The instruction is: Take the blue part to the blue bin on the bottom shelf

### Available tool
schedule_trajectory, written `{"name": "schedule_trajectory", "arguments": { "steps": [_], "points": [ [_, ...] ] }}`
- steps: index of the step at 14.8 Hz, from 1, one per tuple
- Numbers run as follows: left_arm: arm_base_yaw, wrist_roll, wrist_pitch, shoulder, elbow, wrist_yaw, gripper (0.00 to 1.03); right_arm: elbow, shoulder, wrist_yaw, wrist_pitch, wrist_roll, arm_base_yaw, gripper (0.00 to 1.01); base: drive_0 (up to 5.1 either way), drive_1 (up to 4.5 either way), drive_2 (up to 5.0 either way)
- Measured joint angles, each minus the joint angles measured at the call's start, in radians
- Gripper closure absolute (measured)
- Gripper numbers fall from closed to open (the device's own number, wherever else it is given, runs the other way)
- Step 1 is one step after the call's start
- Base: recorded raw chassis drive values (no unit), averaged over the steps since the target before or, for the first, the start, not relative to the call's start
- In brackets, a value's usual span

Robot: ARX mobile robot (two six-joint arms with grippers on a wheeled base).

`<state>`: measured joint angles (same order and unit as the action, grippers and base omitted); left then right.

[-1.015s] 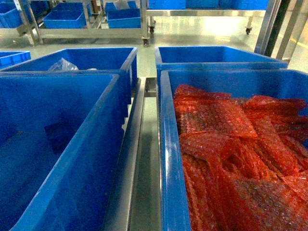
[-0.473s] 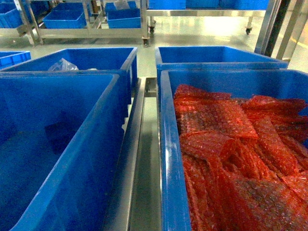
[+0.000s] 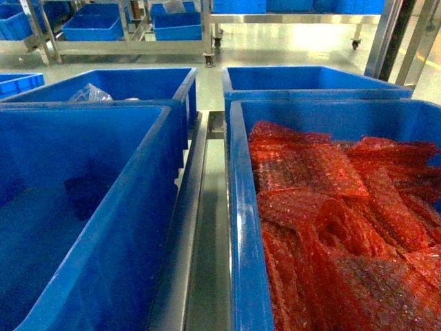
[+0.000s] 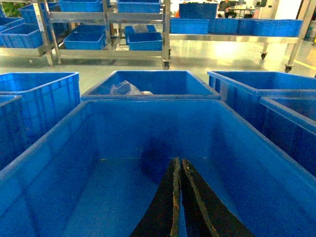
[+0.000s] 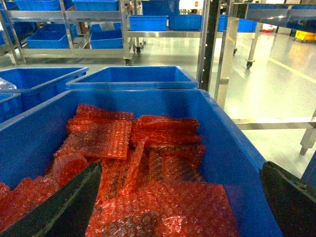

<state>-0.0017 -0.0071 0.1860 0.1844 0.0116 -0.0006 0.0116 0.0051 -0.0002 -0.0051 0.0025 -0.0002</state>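
Nothing moved; closed left gripper hangs over blue bin with a dark blue part in it.

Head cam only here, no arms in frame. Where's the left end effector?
Observer: In the left wrist view, the left end effector is shut, with nothing visible between its fingers. It points forward, nearly level, over the near left blue bin.
Operator: And the right?
Observer: The right end effector is open wide. It is over the red bubble-wrap bags in the near right blue bin.
Operator: Any blue part near either one?
Observer: Yes. A dark blue part lies in the near left blue bin ahead of the left end effector.
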Motion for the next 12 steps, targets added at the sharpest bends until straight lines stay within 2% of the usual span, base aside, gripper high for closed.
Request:
{"name": "schedule_trajectory", "arguments": {
  "steps": [1, 2, 3, 9, 10, 12],
  "points": [
    [0.0, 0.0, -0.034, -0.025, 0.0, 0.0, 1.01, 0.0, 0.0, 0.0, 0.0, 0.0, 0.0, 0.03, 0.0, 0.0, 0.0],
    [0.0, 0.0, -0.152, -0.102, 0.0, 0.0, 1.01, 0.0, 0.0, 0.0, 0.0, 0.0, 0.0, 0.03, 0.0, 0.0, 0.0],
    [0.0, 0.0, -0.188, -0.175, 0.0, -0.001, 1.01, 0.0, 0.0, 0.0, 0.0, 0.0, 0.0, 0.03, 0.0, 0.0, 0.0],
    [0.001, 0.005, -0.191, -0.174, 0.0, 0.0, 1.01, 0.0, 0.0, 0.0, 0.001, 0.0, 0.0, 0.03, 0.0, 0.0, 0.0],
    [0.001, 0.004, -0.19, -0.174, 0.0, 0.0, 0.97, 0.0, 0.0, 0.0, 0.0, 0.0, 0.0, 0.03, 0.0, 0.0, 0.0],
    [0.001, 0.004, -0.191, -0.174, 0.0, 0.0, 0.75, 0.0, 0.0, 0.0, 0.0, 0.0, 0.0, 0.03, 0.0, 0.0, 0.0]
  ]
}}
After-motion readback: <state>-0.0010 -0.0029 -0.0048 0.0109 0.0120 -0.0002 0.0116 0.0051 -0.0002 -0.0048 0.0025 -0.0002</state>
